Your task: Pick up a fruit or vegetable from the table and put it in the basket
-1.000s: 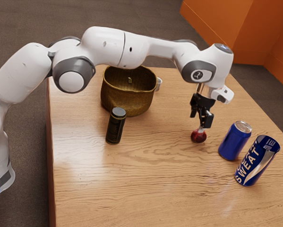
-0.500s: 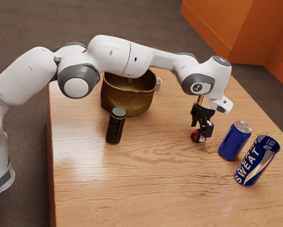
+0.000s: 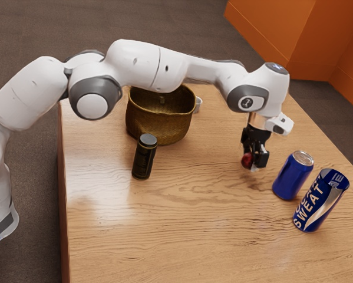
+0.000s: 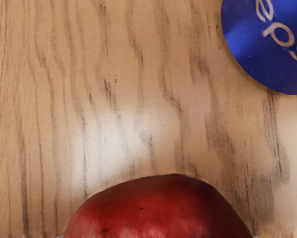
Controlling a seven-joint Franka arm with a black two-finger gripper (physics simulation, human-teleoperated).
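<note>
1. Spreading under everything is the wooden tabletop (image 3: 182, 236), its grain running in dark streaks.
2. Reaching in from the exterior view's left is the white and grey arm (image 3: 135, 62), bent over the tabletop, its hand turned down toward the exterior view's right.
3. Standing upright near the far edge is the brown-gold basket (image 3: 158, 125), its mouth facing up and part of its rim hidden behind the arm.
4. Standing nearest the exterior view's right is the blue and silver can (image 3: 319, 200), with "SWEAT" in large letters.
5. Standing just beside it, on the side toward the fingers (image 3: 261, 160), is the plain blue can (image 3: 292, 177) with a silver top; the wrist view shows part of its pale lettering.
6. Standing upright close to the basket, on the camera's side, is the black cylinder (image 3: 143, 159) with a grey top.
7. Pinching the red fruit (image 3: 246, 160) from two sides, the fingers hold it just above the tabletop, near the blue can and well apart from the basket.
8. Peeking out from behind the basket is a small white object (image 3: 198, 104), too hidden to name.
</note>
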